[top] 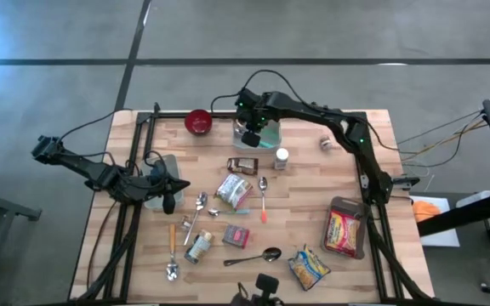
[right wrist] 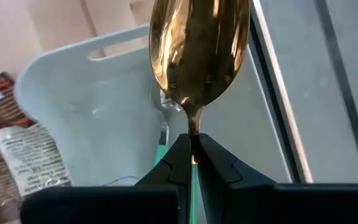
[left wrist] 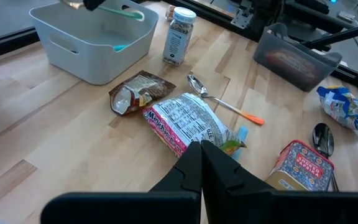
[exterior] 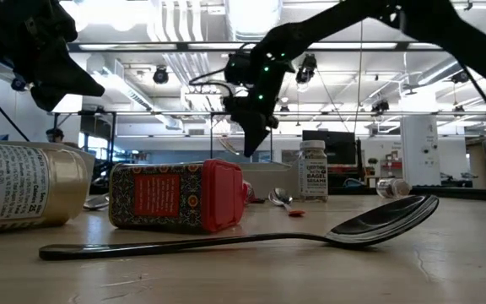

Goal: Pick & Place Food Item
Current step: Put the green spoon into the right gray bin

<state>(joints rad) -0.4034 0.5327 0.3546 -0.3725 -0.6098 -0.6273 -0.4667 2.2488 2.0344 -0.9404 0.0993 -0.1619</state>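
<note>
Your wooden table [top: 313, 212] is still crowded, so most of the job looks left to do: the big red noodle pack [top: 340, 231] sits in the grey tray near the right side, the yellow snack bag [top: 308, 267] lies by the front edge, the pink food pouch [top: 233, 190] is in the middle, and the small brown packet [top: 242, 164] lies just beside the white bin [top: 272, 133]. None of these food things is in the bin yet, as far as you can see. The right gripper [top: 250, 136] hangs over the white bin at the back of the table, pinched tight on a gold spoon [right wrist: 197, 50] (a spoon, not food), and something green already lies in the bin. The left gripper [top: 168, 201] waits raised on the left side, closed with nothing in it, pointing toward the pink food pouch. Room is tight around the bin: the spice jar [top: 282, 157] stands just beside it and the red bowl [top: 198, 121] is near on the other side. The left side has a bit more bare wood, though spoons lie near the front.
</note>
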